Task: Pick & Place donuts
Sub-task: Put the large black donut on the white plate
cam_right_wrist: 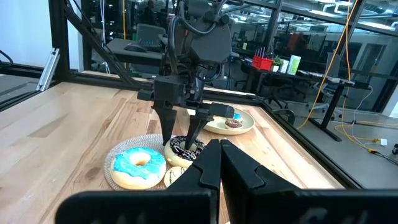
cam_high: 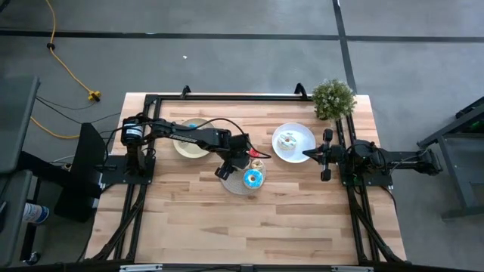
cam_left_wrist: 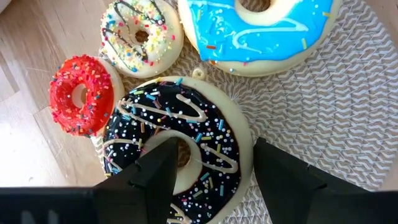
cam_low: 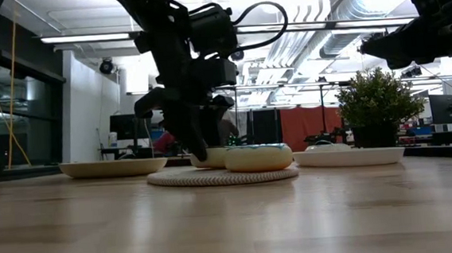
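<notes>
Dark fingers of the left hand (cam_left_wrist: pixel 208 174) are parted and lowered around one side of the chocolate-iced ring donut with white drizzle and sprinkles (cam_left_wrist: pixel 180 146), one finger in its hole, nothing yet lifted. This donut is set on a round woven mat (cam_left_wrist: pixel 336 106) on the wooden desk (cam_high: pixel 265 219), beside blue-iced (cam_left_wrist: pixel 264 31), red-iced (cam_left_wrist: pixel 81 94) and white sprinkled donuts (cam_left_wrist: pixel 142 34). The right hand (cam_high: pixel 308 154) is held closed and empty by a white plate (cam_high: pixel 299 136)

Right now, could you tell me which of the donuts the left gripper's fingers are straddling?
The chocolate-iced donut: the left gripper has one finger in its hole, one outside. The blue, red and white donuts lie clear.
</notes>
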### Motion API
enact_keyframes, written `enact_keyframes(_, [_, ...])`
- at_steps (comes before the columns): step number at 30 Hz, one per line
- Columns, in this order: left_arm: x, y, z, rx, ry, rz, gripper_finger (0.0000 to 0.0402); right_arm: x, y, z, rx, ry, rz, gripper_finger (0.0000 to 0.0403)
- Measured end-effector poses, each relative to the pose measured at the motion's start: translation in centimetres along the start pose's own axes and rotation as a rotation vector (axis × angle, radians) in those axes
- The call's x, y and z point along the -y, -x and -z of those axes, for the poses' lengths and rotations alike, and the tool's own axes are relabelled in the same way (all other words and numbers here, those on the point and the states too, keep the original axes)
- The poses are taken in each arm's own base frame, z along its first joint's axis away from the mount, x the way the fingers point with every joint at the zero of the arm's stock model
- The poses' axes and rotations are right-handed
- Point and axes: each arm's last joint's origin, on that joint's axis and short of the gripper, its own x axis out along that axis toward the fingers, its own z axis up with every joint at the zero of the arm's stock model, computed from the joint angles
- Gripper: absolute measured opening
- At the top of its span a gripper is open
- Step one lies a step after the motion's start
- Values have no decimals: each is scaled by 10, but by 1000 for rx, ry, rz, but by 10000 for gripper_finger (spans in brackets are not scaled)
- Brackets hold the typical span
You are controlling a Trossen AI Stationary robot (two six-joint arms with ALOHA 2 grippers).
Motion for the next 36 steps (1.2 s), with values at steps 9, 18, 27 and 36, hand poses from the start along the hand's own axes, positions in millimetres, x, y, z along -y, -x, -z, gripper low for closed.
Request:
enact_keyframes(9, [0, 0, 0, 1, 15, -2, 197, 0, 0, 0, 0, 0, 0, 0])
enact_keyframes(18, [0, 0, 0, -5, 15, -10, 197, 0, 0, 0, 0, 0, 0, 0])
enact_keyframes(27, [0, 0, 0, -7, 16, -10, 152, 0, 0, 0, 0, 0, 0, 0])
enact_keyframes(36, [0, 0, 0, -8, 17, -9, 120, 0, 0, 0, 0, 0, 0, 0])
